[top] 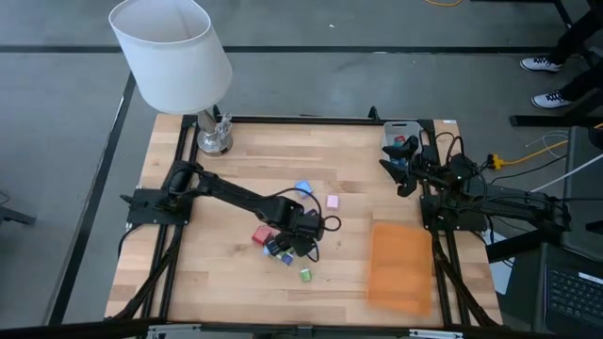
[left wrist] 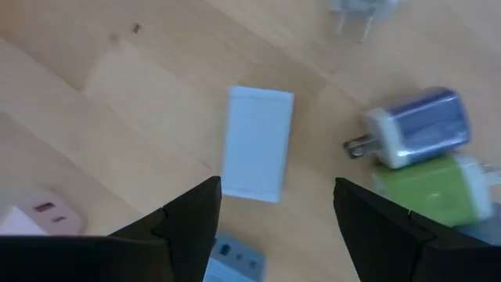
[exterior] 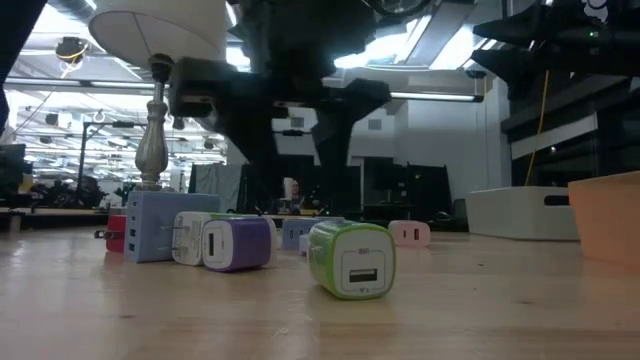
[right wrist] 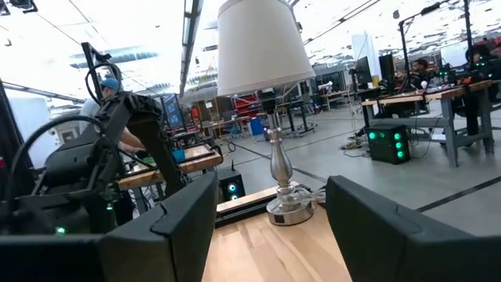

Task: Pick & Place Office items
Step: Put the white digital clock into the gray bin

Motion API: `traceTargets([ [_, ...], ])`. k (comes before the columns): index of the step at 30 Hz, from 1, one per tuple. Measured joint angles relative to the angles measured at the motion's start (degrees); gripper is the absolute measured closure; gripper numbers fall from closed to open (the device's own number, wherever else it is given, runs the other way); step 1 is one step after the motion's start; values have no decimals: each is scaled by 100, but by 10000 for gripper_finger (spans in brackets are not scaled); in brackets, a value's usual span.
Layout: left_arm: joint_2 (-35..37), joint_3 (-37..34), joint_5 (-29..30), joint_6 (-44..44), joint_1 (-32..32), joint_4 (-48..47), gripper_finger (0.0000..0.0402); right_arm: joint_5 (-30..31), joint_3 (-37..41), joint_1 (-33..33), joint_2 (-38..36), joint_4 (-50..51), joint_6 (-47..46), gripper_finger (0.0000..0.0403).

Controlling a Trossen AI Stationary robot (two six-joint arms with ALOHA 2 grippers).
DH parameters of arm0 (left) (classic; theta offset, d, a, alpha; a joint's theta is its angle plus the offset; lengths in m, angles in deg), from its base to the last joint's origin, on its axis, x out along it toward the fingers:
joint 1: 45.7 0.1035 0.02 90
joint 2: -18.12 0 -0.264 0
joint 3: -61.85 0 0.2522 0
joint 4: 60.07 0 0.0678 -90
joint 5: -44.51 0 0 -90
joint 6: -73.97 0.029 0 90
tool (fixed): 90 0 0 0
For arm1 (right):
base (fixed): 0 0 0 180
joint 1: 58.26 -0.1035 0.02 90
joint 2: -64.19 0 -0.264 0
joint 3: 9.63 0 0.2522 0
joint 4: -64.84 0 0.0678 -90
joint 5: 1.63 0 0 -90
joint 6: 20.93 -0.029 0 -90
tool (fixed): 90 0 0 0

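The office items are small wall chargers scattered mid-table. In the high view I see a blue one (top: 303, 188), a pink one (top: 332, 201), a red one (top: 261, 235), a purple one (top: 279, 250) and a green one (top: 306, 275). My left gripper (top: 303, 231) (left wrist: 275, 188) hangs open above this cluster. A pale blue rectangular charger (left wrist: 258, 143) lies flat just beyond its fingertips. A purple charger (left wrist: 419, 125) and a green one (left wrist: 438, 188) lie to one side. My right gripper (top: 403, 169) (right wrist: 270, 184) is open beside the grey tray (top: 400, 132), pointing level at the lamp.
A lamp with a white shade (top: 171, 52) stands at the far left corner. The orange bin (top: 400, 268) lies near the table's right near corner. The grey tray holds a few pieces. The low view shows the green charger (exterior: 350, 260) nearest the camera.
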Motion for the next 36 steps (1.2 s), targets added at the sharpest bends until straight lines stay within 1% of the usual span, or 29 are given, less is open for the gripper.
traceTargets([
  [5,-84,82,-75,252,153,-59,160,-5,-2,0,-2,-44,-4,168],
  [11,-79,90,-178,254,331,6,160,-5,-2,0,0,-41,37,168],
  [13,-80,90,-332,228,363,70,160,-5,-2,0,0,-40,64,168],
  [15,-161,101,-500,203,380,242,160,-5,-2,0,0,-40,68,168],
  [20,-417,112,-484,373,358,398,161,-5,-2,0,0,-46,68,168],
  [27,-690,112,-456,483,367,351,181,-22,-2,-7,0,-64,70,168],
  [36,-708,24,-520,352,369,655,203,-20,-2,-7,-1,-62,72,168],
])
